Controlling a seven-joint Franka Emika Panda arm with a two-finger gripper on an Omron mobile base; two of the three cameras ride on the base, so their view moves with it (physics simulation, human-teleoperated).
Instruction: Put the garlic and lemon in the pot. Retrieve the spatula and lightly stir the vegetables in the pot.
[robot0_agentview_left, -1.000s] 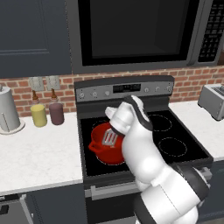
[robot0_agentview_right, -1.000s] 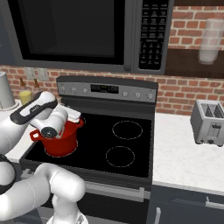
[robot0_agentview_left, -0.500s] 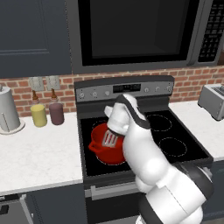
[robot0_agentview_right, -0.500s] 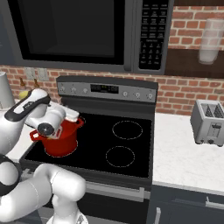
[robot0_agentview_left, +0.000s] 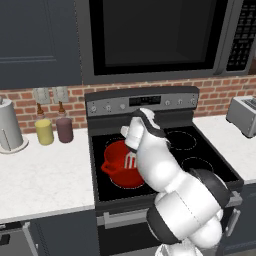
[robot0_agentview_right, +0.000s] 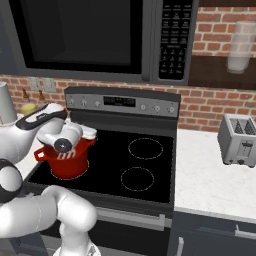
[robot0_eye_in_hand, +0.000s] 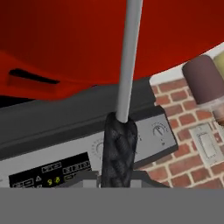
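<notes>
now swung further over the pot (robot0_agentview_left: 120, 167), at 8 o'clock on the stove (robot0_agentview_left: 200, 150); tool (robot0_agentview_left: 131, 145) clamped on the spatula (robot0_agentview_left: 131, 160), head dipping inside. stirring likely underway; contents hidden.

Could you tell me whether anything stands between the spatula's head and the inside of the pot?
Nothing visible does. The spatula, held in the hand, already has its slotted head over the open red pot. The pot's contents are not visible.
</notes>
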